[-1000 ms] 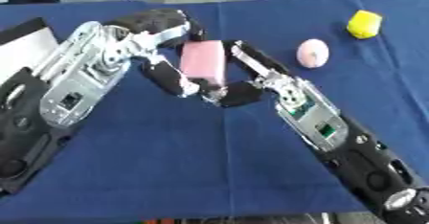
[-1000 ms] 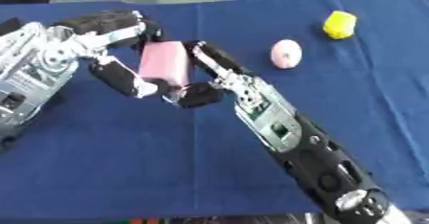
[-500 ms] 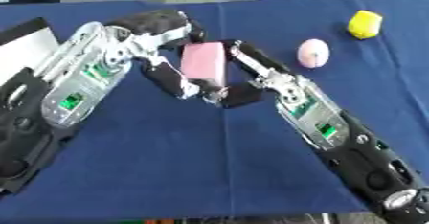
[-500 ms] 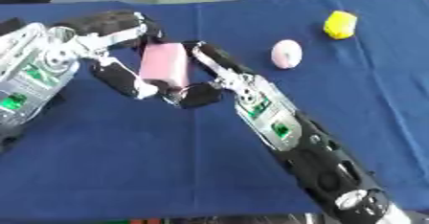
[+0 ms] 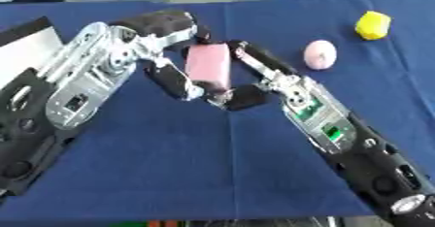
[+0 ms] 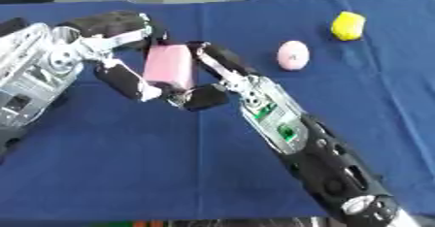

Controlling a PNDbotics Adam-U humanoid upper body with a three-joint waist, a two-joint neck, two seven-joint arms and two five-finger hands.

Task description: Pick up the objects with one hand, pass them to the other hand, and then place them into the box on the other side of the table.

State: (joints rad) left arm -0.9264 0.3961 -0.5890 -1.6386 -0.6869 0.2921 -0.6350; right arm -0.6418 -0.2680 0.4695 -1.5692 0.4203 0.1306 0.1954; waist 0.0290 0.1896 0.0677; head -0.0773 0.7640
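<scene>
- Pink block [image 5: 208, 65] is held above the blue cloth [image 5: 212, 163], mid-table, between both hands at once.
- Left hand [image 5: 161, 51] is curled round the block from the left and far side; a finger [image 5: 174, 81] runs down its left face.
- Right hand [image 5: 251, 78] is closed on the block's right edge and near end, its thumb [image 5: 246, 97] tucked under the bottom.
- Handover is judged to be under way; which hand gives and which takes cannot be told.
- Box [image 5: 21, 46] is seen at the far left edge, so the left hand is probably the receiver.
- For a clean pass, the receiving grip should be settled across both broad faces before the other fingers are relaxed.
- Release is best made slowly, with the giving hand drawn straight away so the block is not tipped.
- Pink egg [image 5: 319, 55] and yellow piece [image 5: 372, 24] lie far right, well apart from the hands.
</scene>
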